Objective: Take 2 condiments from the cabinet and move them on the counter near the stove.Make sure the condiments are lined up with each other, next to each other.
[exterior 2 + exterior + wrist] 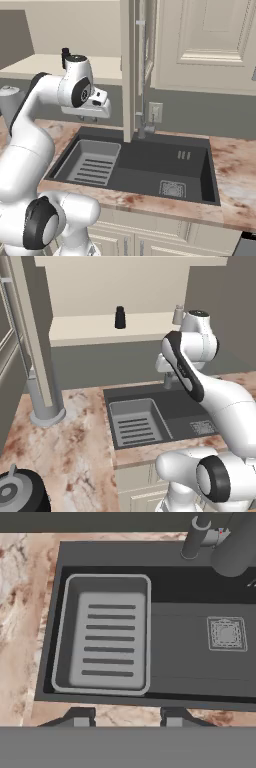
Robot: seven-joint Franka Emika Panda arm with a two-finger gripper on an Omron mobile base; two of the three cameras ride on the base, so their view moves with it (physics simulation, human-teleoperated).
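Marbled tabletop surrounds a dark sink containing a grey ribbed tray. Claw, half open, holds nothing. Black shaker and beige shaker stand on the cabinet shelf.

Your arm covers at most a small edge of the pale shaker, black shaker partly behind the arm's joint in the right view only, faucet cropped at the top edge, black round appliance cut by the bottom corner.
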